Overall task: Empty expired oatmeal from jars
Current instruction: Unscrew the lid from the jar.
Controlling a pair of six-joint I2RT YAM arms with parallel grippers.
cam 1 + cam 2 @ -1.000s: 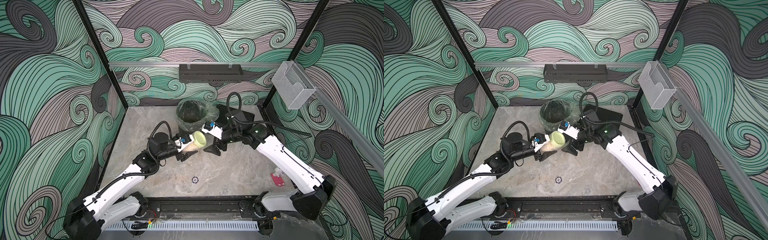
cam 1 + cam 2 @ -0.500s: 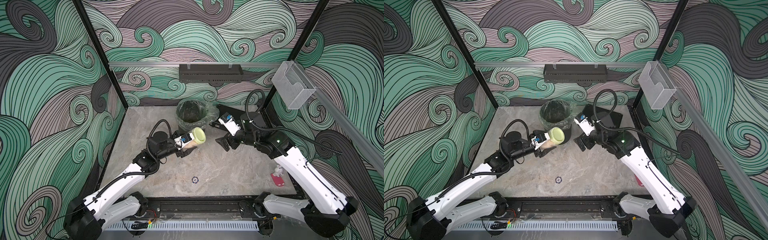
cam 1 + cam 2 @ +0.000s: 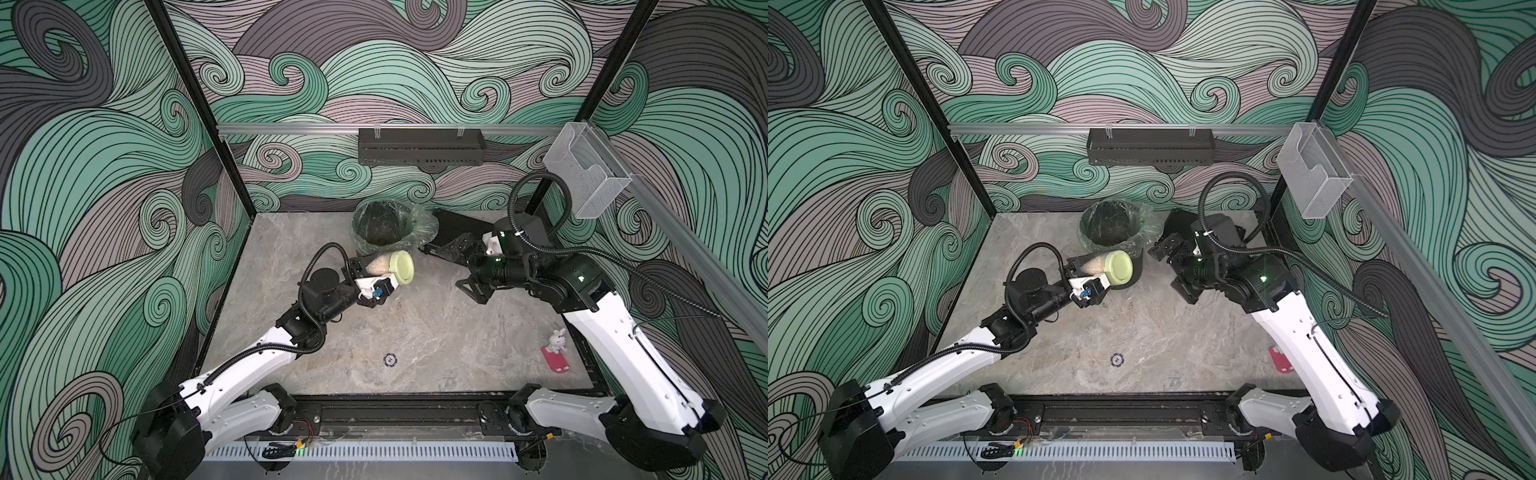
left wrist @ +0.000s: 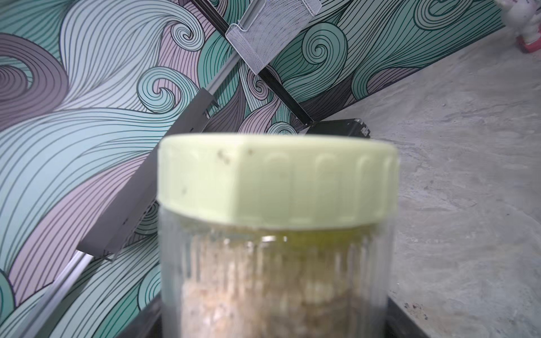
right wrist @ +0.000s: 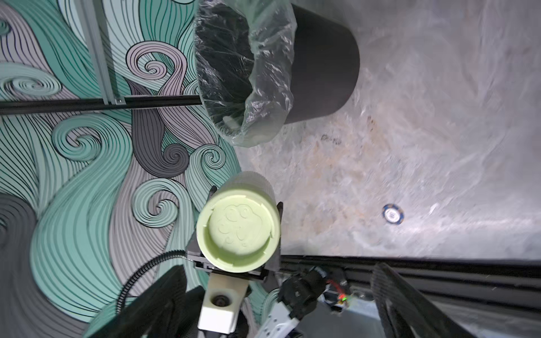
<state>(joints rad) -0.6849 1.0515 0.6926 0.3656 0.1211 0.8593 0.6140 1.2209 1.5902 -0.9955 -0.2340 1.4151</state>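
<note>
Jar (image 3: 376,264) sits crosswise in the left pincer (image 3: 372,276), which is clamped on its ribbed glass body and carries it clear of the surface (image 3: 415,324). Lid (image 3: 401,267), pale yellow-green, is screwed on. Oatmeal (image 4: 263,295) shows beige through the glass and stops short of the lid, a clear band between them. Both top views put the jar just in front of the black bin (image 3: 358,227), overlapping the bin's near wall.

Bin is lined with clear plastic that spills over its rim. Its inside is dark and the contents cannot be made out.

Long axis of the jar is tilted, lid end up, at an angle to the left forearm. Base end sits back in the pincer; lid end points toward the right arm. Right wrist view meets the lid (image 5: 238,231) almost face-on, embossed top visible.

Right pincer (image 3: 446,268) has its jaws wide apart with nothing between them. It sits beside the bin on the right-arm side, apart from the lid.

Small round chip (image 3: 390,359) lies on the surface toward the front.
</note>
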